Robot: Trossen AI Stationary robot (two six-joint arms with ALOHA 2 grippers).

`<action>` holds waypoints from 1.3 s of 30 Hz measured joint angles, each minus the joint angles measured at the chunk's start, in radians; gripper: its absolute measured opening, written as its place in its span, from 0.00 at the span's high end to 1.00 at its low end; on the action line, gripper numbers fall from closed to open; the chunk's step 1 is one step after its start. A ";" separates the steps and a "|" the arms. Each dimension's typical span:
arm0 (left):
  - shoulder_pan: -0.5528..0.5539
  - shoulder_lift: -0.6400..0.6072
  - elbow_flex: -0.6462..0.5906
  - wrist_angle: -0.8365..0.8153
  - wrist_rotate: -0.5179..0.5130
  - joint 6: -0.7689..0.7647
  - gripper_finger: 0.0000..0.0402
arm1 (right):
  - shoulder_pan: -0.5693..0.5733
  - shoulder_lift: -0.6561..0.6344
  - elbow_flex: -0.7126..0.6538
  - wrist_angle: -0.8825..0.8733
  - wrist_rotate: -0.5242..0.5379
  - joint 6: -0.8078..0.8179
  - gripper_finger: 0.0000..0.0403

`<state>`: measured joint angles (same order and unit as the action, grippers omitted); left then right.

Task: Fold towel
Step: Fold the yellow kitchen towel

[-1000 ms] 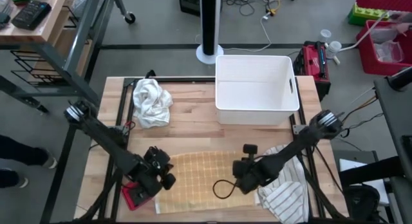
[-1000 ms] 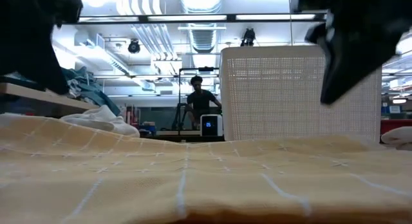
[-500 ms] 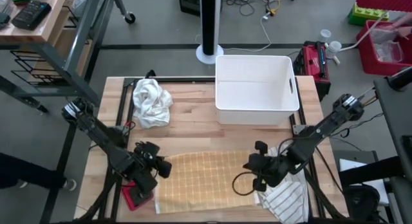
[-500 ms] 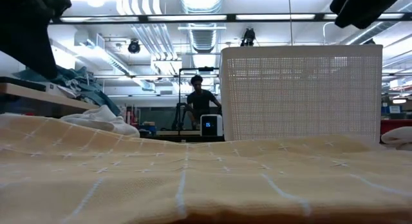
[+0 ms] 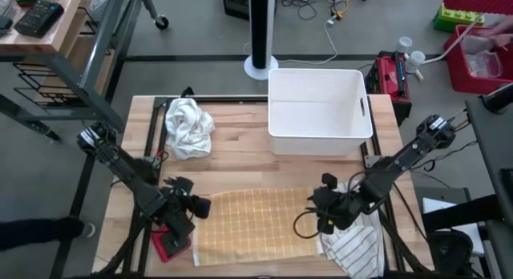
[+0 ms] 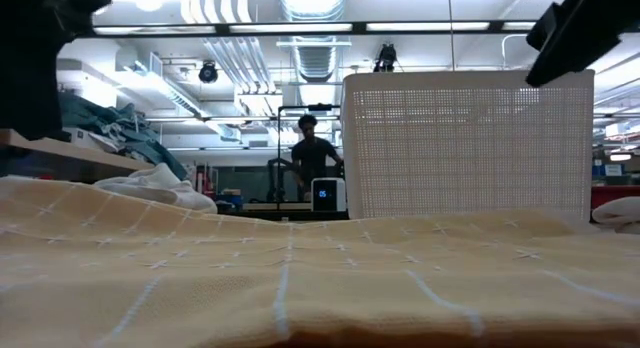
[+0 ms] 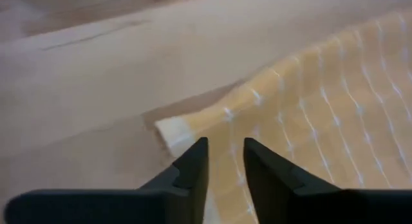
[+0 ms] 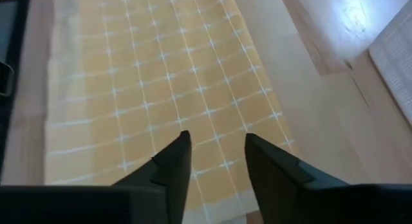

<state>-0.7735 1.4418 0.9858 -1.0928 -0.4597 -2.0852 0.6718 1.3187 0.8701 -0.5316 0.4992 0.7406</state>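
High view: yellow towel (image 5: 252, 225) lies flat on the tabletop (image 5: 240, 163) betw. the two grippers; left gripper (image 5: 197, 207) sits at its one short edge, right gripper (image 5: 321, 216) at the other, a striped cloth (image 5: 353, 245) just beside the right one. Low view: towel spreads wide across the front, white basket (image 6: 465, 143) behind it, grippers mostly out of shot. Left wrist view: fingers (image 7: 193, 166) a narrow gap apart, empty, towel corner just ahead. Right wrist view: fingers (image 8: 174, 163) parted a bit wider, holding nothing, towel under and ahead. Risk: w/ jaws this narrow a pinch could miss the thin edge, or the right gripper may snag the striped cloth instead, giving a skewed fold.
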 joint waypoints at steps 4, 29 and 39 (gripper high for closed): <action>0.001 0.002 0.000 -0.007 0.076 -0.072 0.67 | -0.001 0.012 -0.009 0.000 0.000 -0.005 0.57; 0.002 0.198 -0.006 0.070 0.118 -0.060 0.78 | -0.002 0.020 -0.010 0.025 0.000 -0.042 0.52; 0.006 0.184 -0.006 0.081 -0.002 0.022 0.96 | -0.003 0.020 -0.010 0.029 0.000 -0.053 0.52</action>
<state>-0.7677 1.6261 0.9802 -1.0119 -0.4618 -2.0627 0.6691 1.3392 0.8597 -0.5022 0.4993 0.6872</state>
